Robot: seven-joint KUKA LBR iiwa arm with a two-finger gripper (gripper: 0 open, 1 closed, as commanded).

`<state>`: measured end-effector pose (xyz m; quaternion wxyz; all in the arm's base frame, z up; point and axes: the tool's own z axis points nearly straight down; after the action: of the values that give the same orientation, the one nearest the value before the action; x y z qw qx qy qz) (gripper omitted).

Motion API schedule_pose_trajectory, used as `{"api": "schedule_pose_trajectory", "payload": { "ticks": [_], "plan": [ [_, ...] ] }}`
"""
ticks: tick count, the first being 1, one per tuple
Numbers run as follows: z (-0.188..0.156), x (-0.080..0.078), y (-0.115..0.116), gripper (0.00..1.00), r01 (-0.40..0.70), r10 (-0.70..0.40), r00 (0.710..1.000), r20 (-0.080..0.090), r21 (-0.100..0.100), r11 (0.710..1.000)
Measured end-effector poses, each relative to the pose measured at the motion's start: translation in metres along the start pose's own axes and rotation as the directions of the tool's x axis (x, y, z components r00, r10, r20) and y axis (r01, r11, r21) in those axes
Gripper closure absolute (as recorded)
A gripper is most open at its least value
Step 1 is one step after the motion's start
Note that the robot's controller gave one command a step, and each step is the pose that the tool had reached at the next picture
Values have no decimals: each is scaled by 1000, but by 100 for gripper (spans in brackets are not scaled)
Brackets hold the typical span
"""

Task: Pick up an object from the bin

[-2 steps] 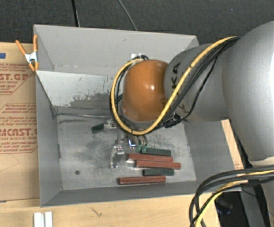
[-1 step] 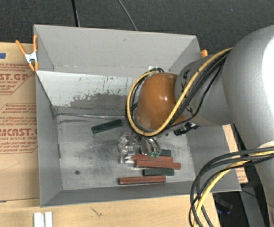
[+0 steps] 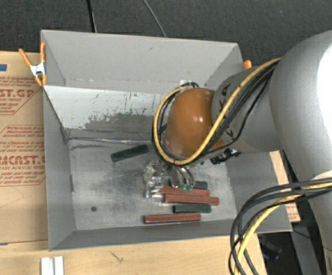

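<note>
A: Gripper [image 3: 156, 181] is down at the bin floor [image 3: 97, 193], touching the left end of the upper red-brown bar [image 3: 190, 196]. Spread or closed: cannot tell, as the orange cover [image 3: 191, 122] overhangs.
B: Risk?
A: That bar touches the short dark green bar [image 3: 191, 208]. A close may catch both or skid one flat.
B: Surface, room?
A: Scuffed metal, likely slick. Open floor to the left. Lone dark green bar [image 3: 129, 152] well apart, front red-brown bar [image 3: 171, 217] near the wall.
</note>
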<state>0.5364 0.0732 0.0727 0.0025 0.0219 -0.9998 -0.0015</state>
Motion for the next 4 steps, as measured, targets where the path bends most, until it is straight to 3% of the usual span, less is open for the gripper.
{"api": "schedule_pose_trajectory", "payload": {
  "ticks": [1, 2, 3, 4],
  "plan": [
    [-52, 5, 5, 100, 35, -35, 999, 0, 3, 999],
    [-134, 3, 6, 0, 41, -41, 999, 9, 3, 999],
    [-129, 3, 6, 0, 42, -42, 999, 6, 3, 999],
    [-8, -6, -48, 100, 58, -58, 998, 8, -1, 998]
  ]
}}
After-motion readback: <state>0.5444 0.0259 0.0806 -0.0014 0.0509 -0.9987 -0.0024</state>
